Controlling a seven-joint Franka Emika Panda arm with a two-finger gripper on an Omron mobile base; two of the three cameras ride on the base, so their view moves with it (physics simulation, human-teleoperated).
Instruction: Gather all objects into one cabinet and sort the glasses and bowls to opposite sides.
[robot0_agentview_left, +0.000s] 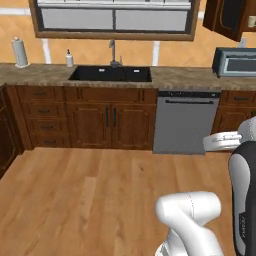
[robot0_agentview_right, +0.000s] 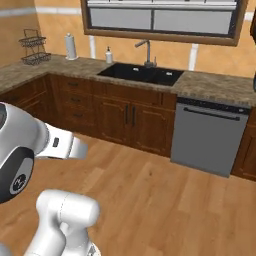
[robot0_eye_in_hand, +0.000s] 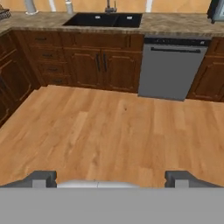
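Hand view: the gripper (robot0_eye_in_hand: 111, 179) stood wide open and empty above bare wood floor (robot0_eye_in_hand: 109, 131). The cabinet (robot0_agentview_left: 227, 17), its door ajar, hung upper right in the left base view, above a microwave (robot0_agentview_left: 235, 62); sink (robot0_eye_in_hand: 105, 19) and dishwasher (robot0_eye_in_hand: 170, 68) lay ahead.

Sink (robot0_agentview_left: 111, 74) in counter (robot0_agentview_left: 180, 77), dishwasher (robot0_agentview_left: 185, 122) below to its right, microwave (robot0_agentview_left: 235, 62) on counter far right.

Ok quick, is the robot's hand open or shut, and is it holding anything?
Gripper: open, jaws wide apart, nothing between them, above the wooden floor.
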